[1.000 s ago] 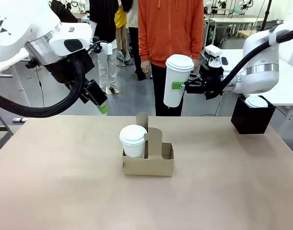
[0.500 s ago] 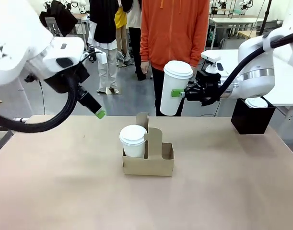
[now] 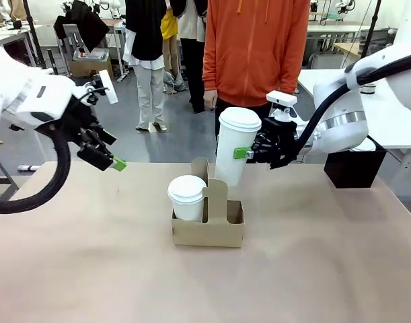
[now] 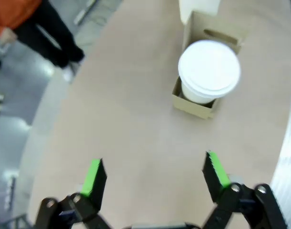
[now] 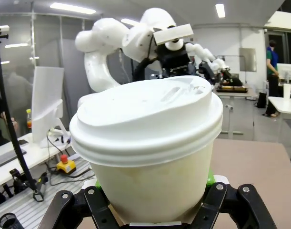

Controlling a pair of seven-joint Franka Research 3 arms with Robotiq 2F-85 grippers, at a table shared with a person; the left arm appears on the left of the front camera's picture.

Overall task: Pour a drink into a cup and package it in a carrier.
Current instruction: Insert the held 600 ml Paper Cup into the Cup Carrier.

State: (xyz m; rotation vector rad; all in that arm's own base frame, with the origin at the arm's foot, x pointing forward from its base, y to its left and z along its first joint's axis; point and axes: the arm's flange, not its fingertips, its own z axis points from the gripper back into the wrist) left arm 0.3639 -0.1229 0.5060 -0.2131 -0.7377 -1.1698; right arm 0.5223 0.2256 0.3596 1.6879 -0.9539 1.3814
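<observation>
The left arm comes in from the left side and is bent back over the near-left edge of the surface, its left end effector hanging above it with the two green-padded fingers spread wide and nothing between them. The right arm reaches in from the right toward the middle, wrist turned level. The right end effector is clamped sideways on the cup, held upright above the surface.

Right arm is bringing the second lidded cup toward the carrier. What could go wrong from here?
1. The held cup hangs tilted; it may snag the carrier handle tab or pocket rim.
2. A knock could shove the carrier or tip the seated cup.
3. The right tool grips the side wall; squeezing may loosen the lid.
</observation>
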